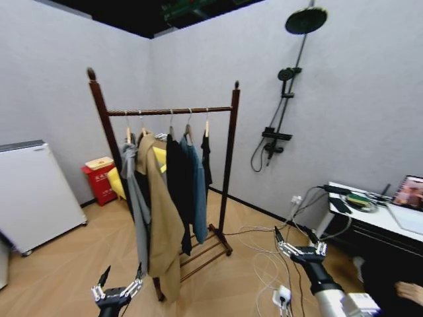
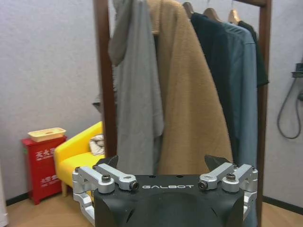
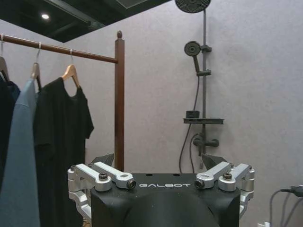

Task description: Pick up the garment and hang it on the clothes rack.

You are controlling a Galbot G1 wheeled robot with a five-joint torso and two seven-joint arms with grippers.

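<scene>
garment [image 1: 207, 157] on clothes rack [image 1: 230, 152], both end effectors low, open

Even, soft indoor light fills the room, a small ceiling spotlight [image 3: 45, 16] glows far overhead, shadows are faint, and the head view bends straight lines near its edges.

The place looks like a staged test room in a lab: bare grey walls carry a shower set [image 1: 289, 99] at upper right with no basin beneath it, loose cables [image 1: 264, 254] trail over wooden flooring, and a desk [image 1: 390, 221] with electronics occupies the right edge.
</scene>
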